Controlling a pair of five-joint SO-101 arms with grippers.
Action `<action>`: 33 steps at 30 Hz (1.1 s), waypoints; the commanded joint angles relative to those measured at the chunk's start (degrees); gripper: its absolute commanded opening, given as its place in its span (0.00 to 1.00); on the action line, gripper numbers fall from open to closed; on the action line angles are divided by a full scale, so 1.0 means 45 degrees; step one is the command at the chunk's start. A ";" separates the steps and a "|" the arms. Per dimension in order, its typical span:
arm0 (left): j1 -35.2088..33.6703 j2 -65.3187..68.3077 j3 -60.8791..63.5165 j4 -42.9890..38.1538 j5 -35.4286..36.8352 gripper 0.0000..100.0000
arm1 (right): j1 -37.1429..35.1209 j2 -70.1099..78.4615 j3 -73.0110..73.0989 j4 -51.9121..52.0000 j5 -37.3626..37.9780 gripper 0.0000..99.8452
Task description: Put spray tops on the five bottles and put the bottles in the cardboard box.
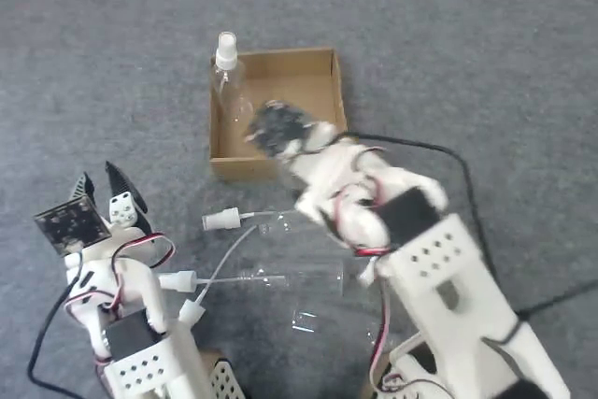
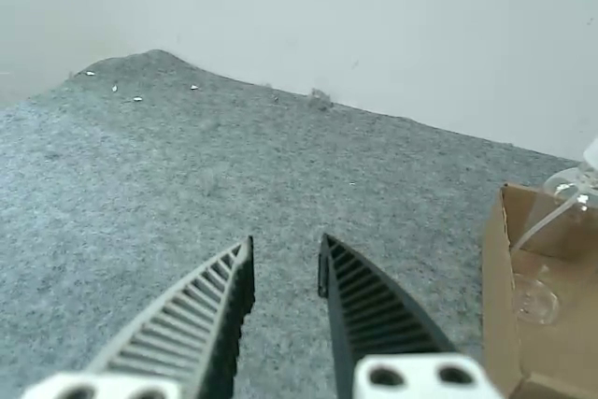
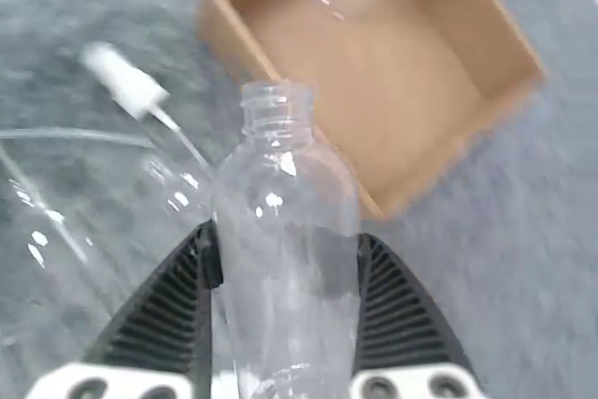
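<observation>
- The right end effector [image 3: 285,242] is pinching a clear bottle [image 3: 285,184] around its middle, one dark finger on each side.
- This bottle has no top on it. You can see the bare screw neck.
- From the high view, the right end effector [image 1: 276,133] is over the front wall of the cardboard box [image 1: 322,91]. It looks blurry there.
- The cardboard box is open on top and sits on the grey fuzzy surface [image 1: 486,72].
- One bottle with a white top [image 1: 227,67] stands up in the box, in the back corner on the left arm's side.
- The left end effector [image 1: 98,172] is held up on its own side, well apart from the box. Its two fingers are spread and there is nothing between them.
- In the left wrist view, the left end effector [image 2: 285,249] points over the bare grey surface toward a white wall [image 2: 374,16].
- Three more clear bottles lie on their sides on the surface between the arms. The bottle nearest the box [image 1: 280,223] has no top on it. Nor does the one behind it [image 1: 290,277].
- A loose spray top [image 1: 192,313] lies just beside the left arm. Its thin tube curves up toward the lying bottles.
- A black cable [image 1: 464,184] runs across the surface past the right arm.
</observation>
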 commanded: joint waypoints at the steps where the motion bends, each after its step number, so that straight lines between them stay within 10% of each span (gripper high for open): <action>1: 0.0020 -0.0117 -0.0147 -0.0430 0.0020 0.11 | 0.1416 -0.0987 -0.0137 0.1241 -0.0176 0.01; 19: 0.0020 -0.0117 -0.0147 -0.0430 0.0020 0.11 | 0.8137 -0.1045 0.2286 0.3526 0.3653 0.01; 33: 0.0000 -0.0117 -0.0147 -0.0430 0.0020 0.11 | 0.8508 -0.1045 0.6154 0.1416 0.5411 0.02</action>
